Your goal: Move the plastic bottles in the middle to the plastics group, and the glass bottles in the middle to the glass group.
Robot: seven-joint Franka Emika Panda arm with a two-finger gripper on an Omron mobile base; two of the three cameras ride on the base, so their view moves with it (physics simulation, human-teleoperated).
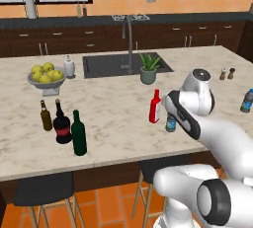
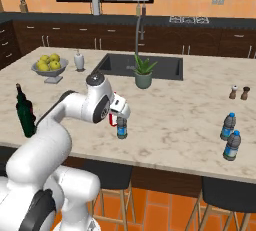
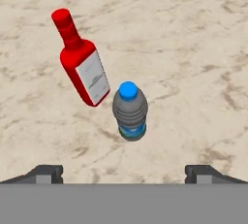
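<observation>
The small clear water bottle [image 3: 130,111] with a blue cap stands mid-counter, next to the red bottle [image 3: 82,68] with a pale label. My gripper [image 3: 125,173] hovers above them, open and holding nothing, its fingertips [image 3: 46,172] set wide on either side of the water bottle. From the base, the water bottle [image 2: 121,127] sits just under the hand [image 2: 120,107]. The tall green bottle [image 1: 78,134] stands at the front left beside the squat black bottle [image 1: 62,123] and the amber bottle [image 1: 46,116]. Two water bottles [image 2: 228,126] [image 2: 232,145] stand at the right.
A potted plant [image 1: 148,69] stands behind the red bottle [image 1: 155,107], by the sink [image 1: 104,65]. A bowl of yellow fruit [image 1: 46,76] and a white soap dispenser [image 1: 69,67] are at the back left. Salt and pepper shakers [image 2: 238,93] stand at the far right.
</observation>
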